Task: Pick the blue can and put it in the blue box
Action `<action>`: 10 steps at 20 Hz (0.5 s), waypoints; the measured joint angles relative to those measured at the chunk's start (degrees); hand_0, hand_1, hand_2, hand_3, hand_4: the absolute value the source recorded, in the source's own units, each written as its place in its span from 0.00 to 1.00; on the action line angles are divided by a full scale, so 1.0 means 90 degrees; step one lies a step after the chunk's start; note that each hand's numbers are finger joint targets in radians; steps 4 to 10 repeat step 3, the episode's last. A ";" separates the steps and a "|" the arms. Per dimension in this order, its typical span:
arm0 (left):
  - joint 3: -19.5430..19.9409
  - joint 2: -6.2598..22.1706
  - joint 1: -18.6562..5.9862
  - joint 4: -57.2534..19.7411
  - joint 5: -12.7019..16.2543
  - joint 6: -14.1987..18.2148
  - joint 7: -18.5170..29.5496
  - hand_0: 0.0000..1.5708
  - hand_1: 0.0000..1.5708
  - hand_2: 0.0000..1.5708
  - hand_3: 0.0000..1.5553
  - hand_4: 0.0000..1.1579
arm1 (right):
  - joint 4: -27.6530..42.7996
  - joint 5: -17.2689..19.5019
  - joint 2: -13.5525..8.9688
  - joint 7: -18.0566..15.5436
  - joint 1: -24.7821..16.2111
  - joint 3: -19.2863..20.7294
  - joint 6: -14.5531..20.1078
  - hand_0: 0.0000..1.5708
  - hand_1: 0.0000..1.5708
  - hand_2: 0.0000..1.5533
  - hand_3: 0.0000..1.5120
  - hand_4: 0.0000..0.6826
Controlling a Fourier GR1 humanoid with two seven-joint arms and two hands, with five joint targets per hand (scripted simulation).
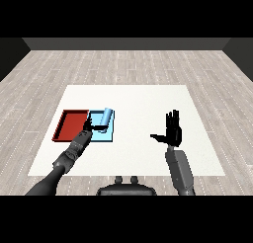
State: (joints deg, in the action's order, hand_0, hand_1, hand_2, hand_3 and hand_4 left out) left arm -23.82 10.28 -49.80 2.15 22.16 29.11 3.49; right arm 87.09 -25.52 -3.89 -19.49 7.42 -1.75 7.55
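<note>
Now, look at your left hand (90, 124): it reaches out over the near left part of the light blue tray (112, 133), and its fingers are open, left of the blue can (105, 117), with only the thumb reaching across the can's lower end. You see the can as a pale blue cylinder, tilted, with its top leaning toward the far right and standing out above the hand. It sits over the tray's far half, within the tray's outline as seen from the head view; you cannot tell whether its lower end touches the tray floor or hangs just above it, because the hand covers that end. Your left forearm (69, 155) runs from the near left corner of the view up to that hand, crossing the near right corner of the red tray (69, 124).

Your right hand (173, 131) is well apart from all this, on the right side of the white table (138, 99). You hold it raised, with fingers straight and pointing toward the far side, the thumb stuck out to the left, and nothing in it. Its grey forearm (180, 170) rises from the near edge.

The red tray lies just left of the light blue tray, the two touching side by side on the left part of the table. Around the table you see a pale wooden floor (123, 64).
</note>
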 measured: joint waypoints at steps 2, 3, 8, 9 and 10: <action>0.0172 0.0055 0.0049 0.0245 0.0135 0.0035 0.0508 0.00 0.00 0.00 0.00 0.00 | -0.0004 -0.0016 -0.0063 0.0033 -0.0010 0.0024 -0.0062 0.00 0.00 0.00 0.00 0.00; 0.0244 0.0092 0.0040 0.0375 0.0185 0.0039 0.0752 0.00 0.00 0.00 0.00 0.00 | 0.0007 0.0022 -0.0069 0.0038 -0.0007 -0.0007 -0.0062 0.00 0.00 0.00 0.00 0.00; 0.0244 0.0092 0.0040 0.0375 0.0185 0.0039 0.0752 0.00 0.00 0.00 0.00 0.00 | 0.0007 0.0022 -0.0069 0.0038 -0.0007 -0.0007 -0.0062 0.00 0.00 0.00 0.00 0.00; 0.0244 0.0092 0.0040 0.0375 0.0185 0.0039 0.0752 0.00 0.00 0.00 0.00 0.00 | 0.0007 0.0022 -0.0069 0.0038 -0.0007 -0.0007 -0.0062 0.00 0.00 0.00 0.00 0.00; 0.0244 0.0092 0.0040 0.0375 0.0185 0.0039 0.0752 0.00 0.00 0.00 0.00 0.00 | 0.0007 0.0022 -0.0069 0.0038 -0.0007 -0.0007 -0.0062 0.00 0.00 0.00 0.00 0.00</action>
